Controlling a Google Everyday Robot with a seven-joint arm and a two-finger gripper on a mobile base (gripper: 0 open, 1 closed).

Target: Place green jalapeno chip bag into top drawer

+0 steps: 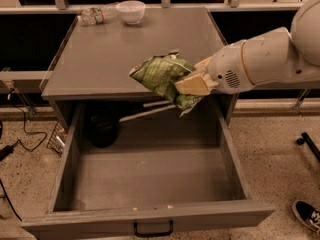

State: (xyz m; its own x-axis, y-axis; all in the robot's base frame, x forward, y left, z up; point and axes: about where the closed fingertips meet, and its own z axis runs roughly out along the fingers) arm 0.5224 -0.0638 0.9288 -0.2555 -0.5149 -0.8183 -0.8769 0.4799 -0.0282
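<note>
The green jalapeno chip bag (162, 76) is a crumpled shiny green foil bag held in the air over the front edge of the grey cabinet top (110, 59). My gripper (192, 84) comes in from the right on a white arm and is shut on the bag's right side, with tan fingers (191, 85) pressed on it. The top drawer (150, 179) is pulled wide open below, with a flat grey front panel and a small black handle (153, 229). The bag hangs just above the drawer's back right part.
A clear plastic bottle (95, 15) and a white bowl (130, 10) sit at the back of the cabinet top. A dark round object (102, 126) and a pale rod (145, 113) lie in the back of the drawer. Cables (20, 134) lie left; a shoe (307, 215) lies right.
</note>
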